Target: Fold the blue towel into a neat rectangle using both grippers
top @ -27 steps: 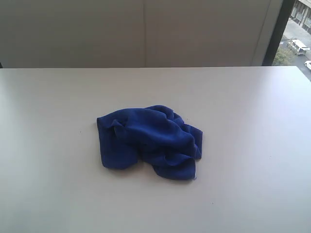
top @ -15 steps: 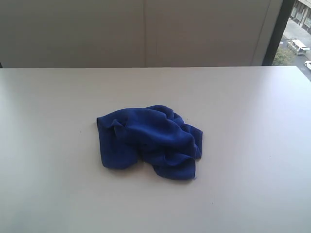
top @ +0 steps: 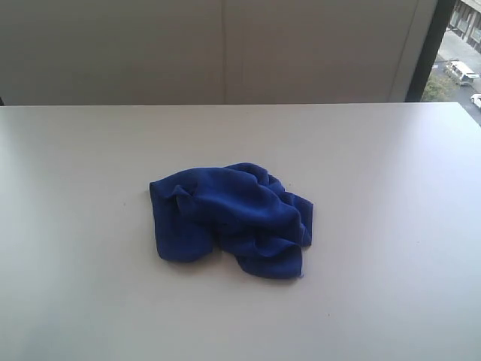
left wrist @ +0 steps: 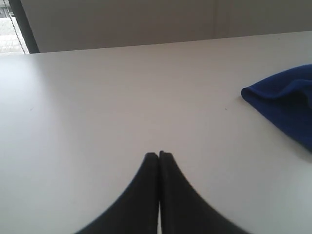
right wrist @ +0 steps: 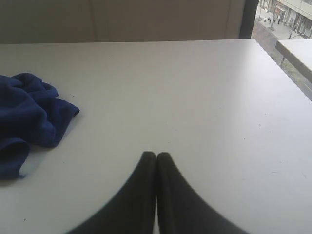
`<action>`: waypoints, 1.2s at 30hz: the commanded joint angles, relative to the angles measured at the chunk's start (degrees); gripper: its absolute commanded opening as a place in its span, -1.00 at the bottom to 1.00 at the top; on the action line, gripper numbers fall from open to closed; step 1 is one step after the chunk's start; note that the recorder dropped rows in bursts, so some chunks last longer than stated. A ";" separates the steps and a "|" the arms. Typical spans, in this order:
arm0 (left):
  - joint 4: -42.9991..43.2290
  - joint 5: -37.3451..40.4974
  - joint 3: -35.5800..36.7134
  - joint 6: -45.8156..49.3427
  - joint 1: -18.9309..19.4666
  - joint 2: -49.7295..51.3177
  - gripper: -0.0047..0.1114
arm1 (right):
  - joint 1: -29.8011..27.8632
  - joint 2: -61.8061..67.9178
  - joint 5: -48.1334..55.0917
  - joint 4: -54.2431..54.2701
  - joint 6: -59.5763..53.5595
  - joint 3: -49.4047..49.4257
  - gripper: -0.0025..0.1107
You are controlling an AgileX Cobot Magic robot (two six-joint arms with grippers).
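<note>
Left gripper: the two thin black fingers are pressed together along their whole length, with no gap at the tips and nothing between them. They point out across the bare white table; whether the tips touch its surface cannot be told. A rounded corner of the blue towel lies off to one side, well apart from the fingertips.

Right gripper: likewise closed, with its black fingers meeting tip to tip and holding nothing. Here too, contact with the tabletop cannot be judged. The crumpled edge of the towel lies to the side, well apart from the tips and flat on the table.

Blue towel in the exterior view: an unfolded, bunched heap near the middle of the table, slightly left of centre. A smoother lobe lies at its near left. Ridges and deep creases gather toward its right side, where a narrow flap juts out. No tag can be made out.

Surroundings: the table's far edge meets a pale wall marked by a vertical seam. At the far right stands a dark window frame, beyond which a street with a white vehicle is visible
</note>
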 commanded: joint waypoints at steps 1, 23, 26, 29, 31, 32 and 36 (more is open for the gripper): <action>-0.60 -1.36 0.28 -0.48 0.14 -0.24 -0.92 | 0.08 -0.34 -0.81 0.00 0.08 0.31 -0.96; 23.23 -39.95 -9.40 -38.70 0.14 28.84 -0.92 | 0.08 -0.34 -0.81 0.00 0.08 0.31 -0.96; 37.03 -39.69 -18.26 -52.54 0.14 47.34 -0.92 | 0.08 -0.34 -0.81 0.00 0.08 0.31 -0.96; 55.23 -40.33 -23.85 -71.69 0.14 60.27 -0.92 | 0.08 -0.34 -0.81 0.00 0.08 0.31 -0.96; 65.58 -41.80 -26.57 -80.14 0.14 67.39 -0.92 | 0.08 -0.34 -0.81 0.00 0.08 0.31 -0.96; 69.11 -42.63 -27.58 -82.59 0.14 70.68 -0.92 | 0.08 -0.34 -0.81 0.00 0.08 0.31 -0.96; 71.52 -43.39 -29.57 -84.29 0.14 85.30 -0.92 | 0.08 -0.34 -0.81 0.00 0.08 0.31 -0.96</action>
